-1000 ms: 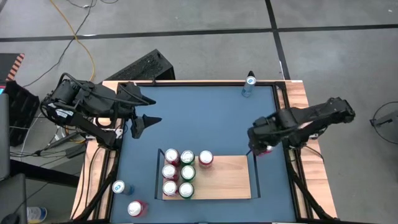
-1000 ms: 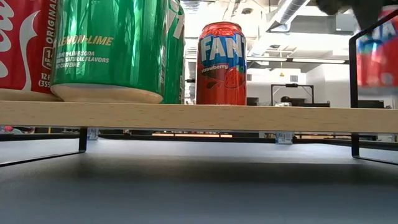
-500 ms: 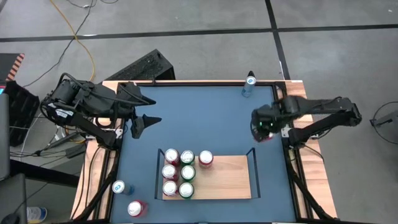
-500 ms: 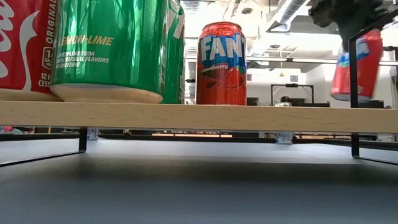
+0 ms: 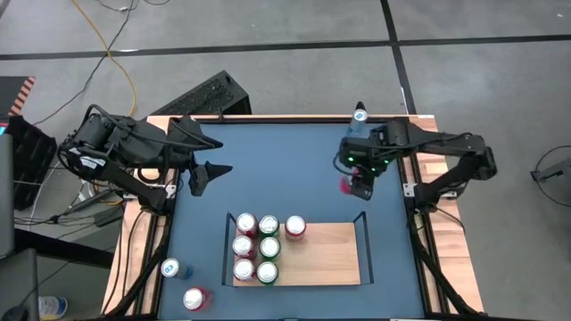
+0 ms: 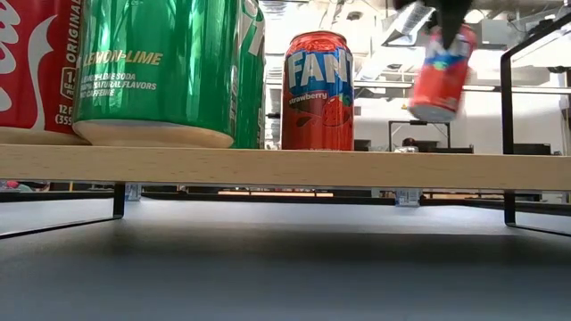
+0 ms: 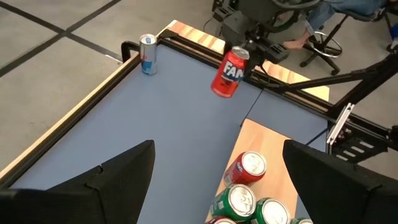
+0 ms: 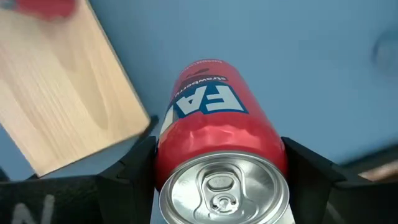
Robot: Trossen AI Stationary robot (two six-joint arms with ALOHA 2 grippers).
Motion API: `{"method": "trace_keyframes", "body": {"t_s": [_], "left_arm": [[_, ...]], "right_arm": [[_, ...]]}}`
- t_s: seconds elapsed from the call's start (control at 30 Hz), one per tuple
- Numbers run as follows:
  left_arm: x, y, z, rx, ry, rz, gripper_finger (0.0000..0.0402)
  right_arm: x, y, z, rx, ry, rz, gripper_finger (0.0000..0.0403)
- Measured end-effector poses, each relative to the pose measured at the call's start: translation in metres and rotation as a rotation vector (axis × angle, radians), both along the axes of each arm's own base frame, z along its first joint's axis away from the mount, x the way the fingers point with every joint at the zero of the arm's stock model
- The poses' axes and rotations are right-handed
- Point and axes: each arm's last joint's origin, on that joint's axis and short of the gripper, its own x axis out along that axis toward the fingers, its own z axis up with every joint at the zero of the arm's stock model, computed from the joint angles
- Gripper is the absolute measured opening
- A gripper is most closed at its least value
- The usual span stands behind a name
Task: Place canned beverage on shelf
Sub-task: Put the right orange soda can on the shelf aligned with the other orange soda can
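Observation:
A red Fanta strawberry can [image 5: 349, 185] hangs in the air over the blue table, just beyond the far right corner of the shelf [image 5: 326, 257], with my right gripper [image 5: 359, 172] shut on it. In the low view the can [image 6: 439, 69] is tilted and higher than the shelf board [image 6: 285, 166]. Several red and green cans [image 5: 257, 248] stand on the shelf's left part. My left gripper [image 5: 212, 157] waits open over the table's far left, holding nothing. My right gripper pinches the can's side wall just below its top rim [image 8: 166, 148] between its two fingers [image 8: 132, 171], one on each side. The fingers come from above, pointing down. The can hangs below them, slightly tilted, clear of the table and the shelf.
A slim blue can [image 5: 358, 119] stands at the table's far edge, near my right gripper. Two more cans [image 5: 183, 283] stand at the near left corner. Black rails [image 5: 365, 234] rise at the shelf's short ends. The shelf's right part [image 5: 330, 254] is bare wood.
My right gripper has carried the Fanta can up and toward the table's left and far edge, from beside the shelf's right rail to beyond its far right corner. Its wrist has rolled on the way. The can stays held and now hangs tilted.

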Motion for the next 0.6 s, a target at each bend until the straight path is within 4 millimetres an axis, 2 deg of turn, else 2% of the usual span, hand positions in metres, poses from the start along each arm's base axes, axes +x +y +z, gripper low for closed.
{"method": "trace_keyframes", "body": {"t_s": [0.13,0.23,0.4,0.6], "left_arm": [[0.0,0.001,0.0,0.004,-0.004,0.018,0.0339],[0.0,0.001,0.0,0.007,-0.005,0.024,0.0339],[0.0,0.001,0.0,0.008,-0.006,0.026,0.0339],[0.0,0.001,0.0,-0.007,-0.011,0.037,0.0339]], "right_arm": [[0.025,0.009,0.016,-0.086,-0.038,0.24,0.0258],[0.042,0.03,0.021,-0.144,-0.037,0.489,0.0258],[0.067,0.072,0.018,-0.174,-0.037,0.753,0.0258],[0.077,0.12,0.005,-0.261,0.01,0.97,0.0258]]}}
